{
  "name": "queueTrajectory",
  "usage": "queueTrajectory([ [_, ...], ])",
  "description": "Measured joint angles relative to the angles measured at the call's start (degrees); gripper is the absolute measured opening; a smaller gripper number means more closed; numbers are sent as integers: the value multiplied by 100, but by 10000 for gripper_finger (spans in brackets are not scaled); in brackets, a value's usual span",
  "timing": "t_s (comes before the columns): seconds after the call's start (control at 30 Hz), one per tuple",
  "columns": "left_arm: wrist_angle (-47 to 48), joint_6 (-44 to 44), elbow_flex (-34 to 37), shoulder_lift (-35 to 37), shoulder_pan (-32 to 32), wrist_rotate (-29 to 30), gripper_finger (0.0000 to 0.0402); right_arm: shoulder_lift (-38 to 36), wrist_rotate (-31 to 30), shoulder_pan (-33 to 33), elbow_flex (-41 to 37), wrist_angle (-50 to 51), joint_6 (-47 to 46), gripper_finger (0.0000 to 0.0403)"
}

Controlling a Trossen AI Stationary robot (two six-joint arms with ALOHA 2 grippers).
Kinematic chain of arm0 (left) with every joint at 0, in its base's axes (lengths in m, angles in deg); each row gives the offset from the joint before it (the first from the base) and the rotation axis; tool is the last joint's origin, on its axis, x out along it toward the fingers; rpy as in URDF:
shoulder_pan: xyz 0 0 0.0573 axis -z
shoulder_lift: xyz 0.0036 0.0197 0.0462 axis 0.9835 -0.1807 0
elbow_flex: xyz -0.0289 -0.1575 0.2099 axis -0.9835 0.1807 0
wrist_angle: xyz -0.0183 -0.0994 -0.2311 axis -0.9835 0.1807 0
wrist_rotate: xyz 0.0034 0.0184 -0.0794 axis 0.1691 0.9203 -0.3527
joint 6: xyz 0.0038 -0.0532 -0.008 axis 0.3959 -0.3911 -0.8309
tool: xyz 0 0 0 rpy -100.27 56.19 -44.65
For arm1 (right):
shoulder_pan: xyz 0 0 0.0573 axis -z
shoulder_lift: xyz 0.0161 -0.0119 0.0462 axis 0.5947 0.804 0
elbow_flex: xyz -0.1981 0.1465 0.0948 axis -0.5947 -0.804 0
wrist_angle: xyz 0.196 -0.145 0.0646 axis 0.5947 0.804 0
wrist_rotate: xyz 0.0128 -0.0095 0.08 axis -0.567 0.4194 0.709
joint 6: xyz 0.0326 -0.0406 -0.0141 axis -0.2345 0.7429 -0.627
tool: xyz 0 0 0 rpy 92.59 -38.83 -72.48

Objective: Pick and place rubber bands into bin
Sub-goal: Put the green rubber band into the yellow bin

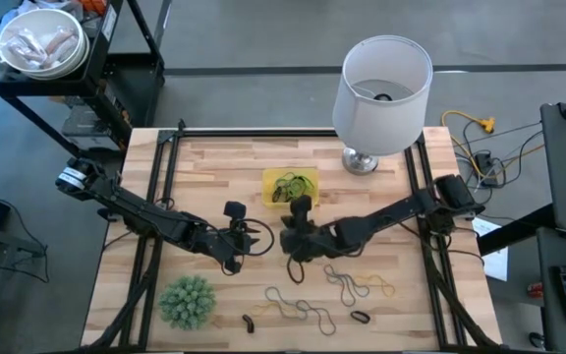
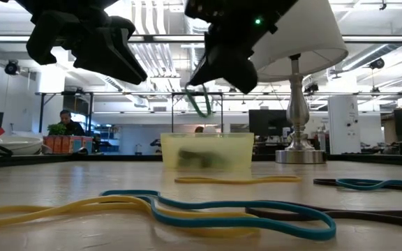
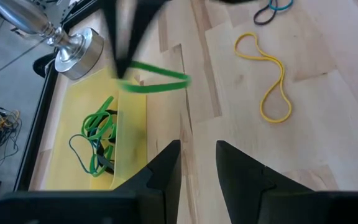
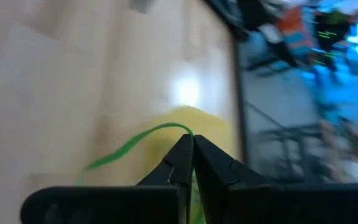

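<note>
While shut on a green band [image 3: 157, 79], right claw [image 4: 192, 142] near bin [image 1: 268, 179], lamp [image 1: 381, 88] probably clear.

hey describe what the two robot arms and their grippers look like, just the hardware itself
Both arms are dark, nearly black, built of slim jointed segments with bulkier housings at the joints. The left arm has a pale band at its shoulder end. Each ends in a two-finger gripper: the left gripper has dark, wedge-shaped fingers tapering to blunt tips; the right gripper has the same fingers. A green light glows on one wrist housing.
</note>
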Motion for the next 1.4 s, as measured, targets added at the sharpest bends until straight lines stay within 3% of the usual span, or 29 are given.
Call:
queueTrajectory([
  [0.13, 0, -1, 0, 0, 0, -1, 85, -2, -708, 213, 12, -7, 59, 8],
  [0.33, -1, -1, 0, 0, 1, -1, 85, 0, -788, 737, -13, -9, -120, 8],
  [0.47, -1, -1, 0, 0, 1, 0, 85, 2, -524, 1158, -47, -5, -282, 8],
  [0.73, -1, -1, 0, 0, 1, 0, 85, 4, 658, 1953, -67, 455, -976, 8],
  [1.0, -2, -1, 0, 0, 1, 0, 85, 4, 797, 2235, -79, 772, -1688, 8],
  [1.17, -2, -1, 0, 0, 2, 0, 85, 4, 823, 2242, -91, 866, -1659, 9],
  [1.4, -2, -1, 0, 0, 1, 0, 85, 7, 1316, 2239, -97, 890, -1611, 50],
])
